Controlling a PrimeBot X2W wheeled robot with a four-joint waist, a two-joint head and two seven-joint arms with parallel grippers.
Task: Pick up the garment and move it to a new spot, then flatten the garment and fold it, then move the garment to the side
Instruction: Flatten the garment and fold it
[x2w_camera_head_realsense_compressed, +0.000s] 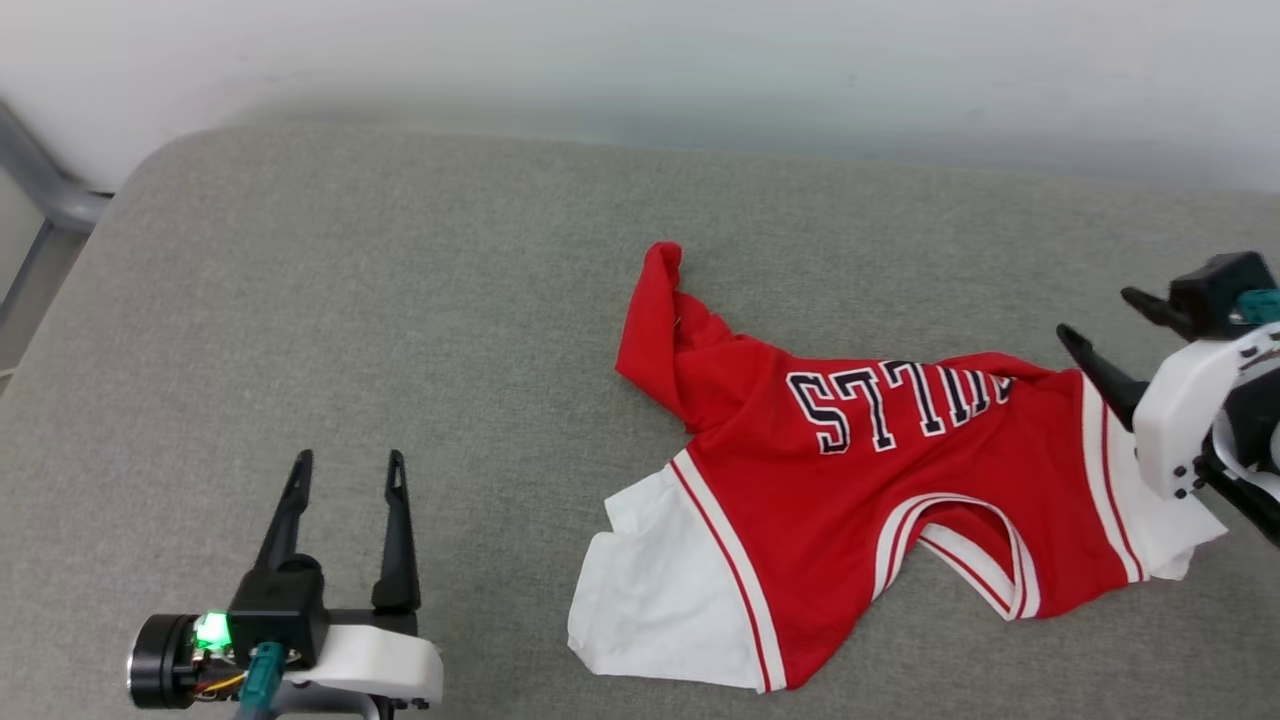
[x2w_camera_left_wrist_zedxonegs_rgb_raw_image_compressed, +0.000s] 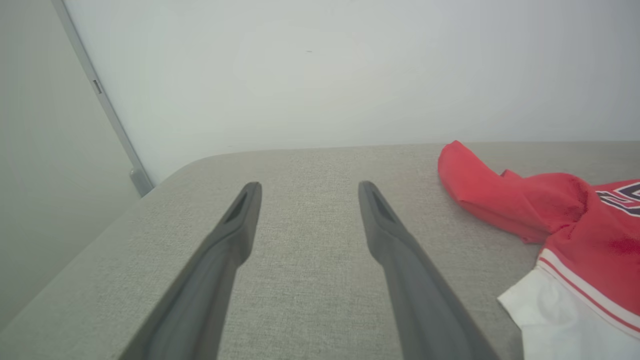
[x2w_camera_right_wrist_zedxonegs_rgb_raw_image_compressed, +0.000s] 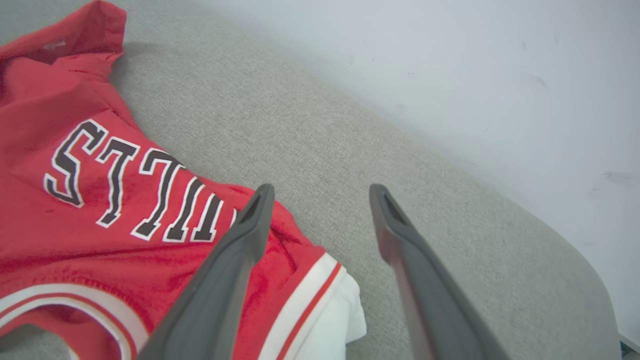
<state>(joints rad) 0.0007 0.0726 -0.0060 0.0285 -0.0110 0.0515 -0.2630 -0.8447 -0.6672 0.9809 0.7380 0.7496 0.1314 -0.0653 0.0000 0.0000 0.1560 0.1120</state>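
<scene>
The garment (x2w_camera_head_realsense_compressed: 830, 480), a red jersey with white sleeves, striped trim and black-and-white letters, lies rumpled on the grey cushion (x2w_camera_head_realsense_compressed: 400, 330), right of centre. Its letters read upside down to me. My right gripper (x2w_camera_head_realsense_compressed: 1105, 325) hovers at the garment's right sleeve edge, jaws open, nothing between them. In the right wrist view the right gripper (x2w_camera_right_wrist_zedxonegs_rgb_raw_image_compressed: 320, 192) stands spread above the garment (x2w_camera_right_wrist_zedxonegs_rgb_raw_image_compressed: 100, 200) and its white sleeve corner. At the lower left my left gripper (x2w_camera_head_realsense_compressed: 348, 470) is open over bare cushion, well left of the garment. The left wrist view shows the left gripper (x2w_camera_left_wrist_zedxonegs_rgb_raw_image_compressed: 307, 190) open, with the garment (x2w_camera_left_wrist_zedxonegs_rgb_raw_image_compressed: 555, 220) at right.
A pale wall (x2w_camera_head_realsense_compressed: 640, 60) runs behind the cushion's far edge. A grey metal frame (x2w_camera_head_realsense_compressed: 40, 190) rises at the far left, past the cushion's rounded corner. The cushion's right edge (x2w_camera_right_wrist_zedxonegs_rgb_raw_image_compressed: 595, 280) curves well away from the right gripper.
</scene>
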